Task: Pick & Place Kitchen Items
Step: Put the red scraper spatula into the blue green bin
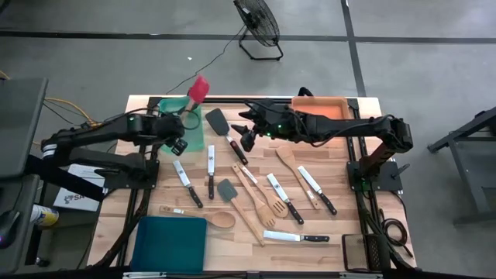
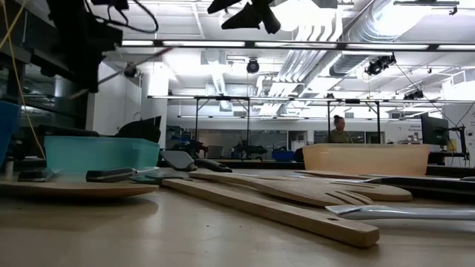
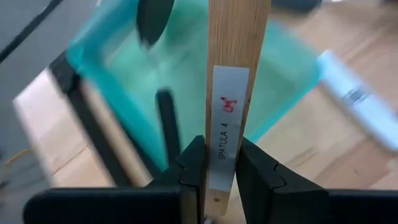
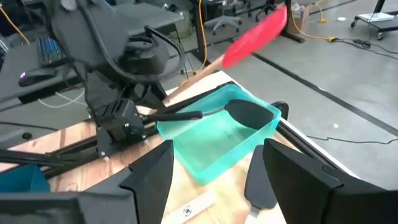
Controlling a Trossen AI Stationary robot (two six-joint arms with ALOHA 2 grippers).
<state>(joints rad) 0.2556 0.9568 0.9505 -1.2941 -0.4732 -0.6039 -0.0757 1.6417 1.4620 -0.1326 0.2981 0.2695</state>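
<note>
The left end effector (image 3: 221, 180) clamps the wooden handle of the red spatula (image 1: 198, 88) above the green tray (image 1: 167, 105); its head is cut off in the wrist view. The right end effector (image 4: 211, 171) hangs open near it. Knives (image 1: 293, 204) lie on the wooden table (image 1: 341, 225); a fan (image 1: 259, 25) stands on the grey floor.

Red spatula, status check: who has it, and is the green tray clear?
Left tool shut on red spatula above green tray. Right tool open, empty. Black spoon already in tray.
</note>
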